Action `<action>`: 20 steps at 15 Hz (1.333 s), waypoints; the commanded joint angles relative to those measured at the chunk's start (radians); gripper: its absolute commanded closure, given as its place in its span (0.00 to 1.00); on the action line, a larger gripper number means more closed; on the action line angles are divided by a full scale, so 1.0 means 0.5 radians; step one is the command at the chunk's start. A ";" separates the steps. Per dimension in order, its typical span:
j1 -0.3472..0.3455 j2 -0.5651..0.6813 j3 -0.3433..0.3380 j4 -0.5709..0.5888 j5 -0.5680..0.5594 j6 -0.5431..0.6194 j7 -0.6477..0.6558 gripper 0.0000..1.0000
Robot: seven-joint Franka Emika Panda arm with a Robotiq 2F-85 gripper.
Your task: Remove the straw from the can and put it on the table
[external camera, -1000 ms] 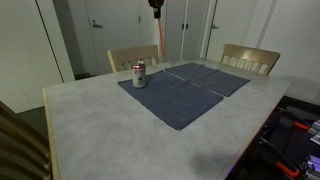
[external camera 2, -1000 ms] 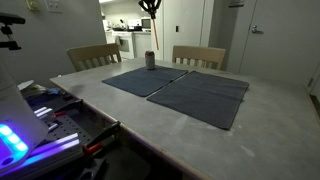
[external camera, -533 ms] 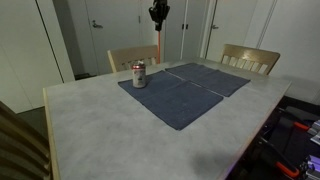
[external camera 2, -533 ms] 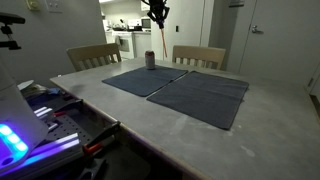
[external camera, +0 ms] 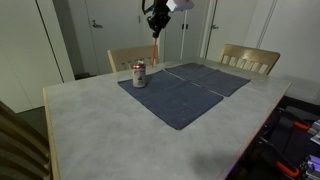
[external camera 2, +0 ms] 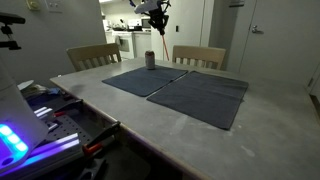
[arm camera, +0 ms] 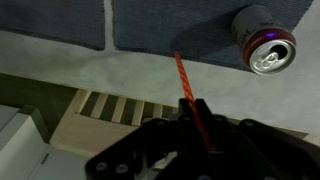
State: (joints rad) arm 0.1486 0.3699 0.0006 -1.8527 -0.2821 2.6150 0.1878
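worktop: grey speckled top with a pale wood edge, and it's carrying pretty much everything here.
can: standing upright on the far-left corner of the mats. In the other exterior view it sits at the far end, and the wrist view looks straight down on its lid at top right.
straw: orange-red and fully out of the can. It hangs in the air above and a bit behind the can, touching nothing but the tool. It's just a thin line in an exterior view. In the wrist view it runs up slightly tilted, with its free end left of the can and apart from it.
tool: up high and tilted, clamped on the straw's top end. It's also right at the top edge in an exterior view. The wrist view shows the straw disappearing between the dark fingers.
mats: two dark blue cloths lying side by side.
chairs: pale wood, pushed in at the far edge.
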 commanded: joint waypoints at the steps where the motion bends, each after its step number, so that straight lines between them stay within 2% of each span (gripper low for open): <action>1: 0.176 -0.125 -0.183 -0.189 -0.243 0.004 0.425 0.98; 7: 0.296 -0.107 -0.264 -0.292 -0.442 -0.026 0.907 0.98; 12: 0.329 -0.083 -0.273 -0.390 -0.530 0.028 1.193 0.98; 15: 0.383 -0.090 -0.348 -0.428 -0.817 0.093 1.520 0.98; 17: 0.400 -0.112 -0.368 -0.437 -1.051 0.053 1.767 0.98; 20: 0.359 -0.125 -0.303 -0.437 -1.294 -0.012 2.043 0.98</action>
State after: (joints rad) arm 0.3338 0.3430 -0.1644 -2.0372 -0.8430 2.6280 1.1144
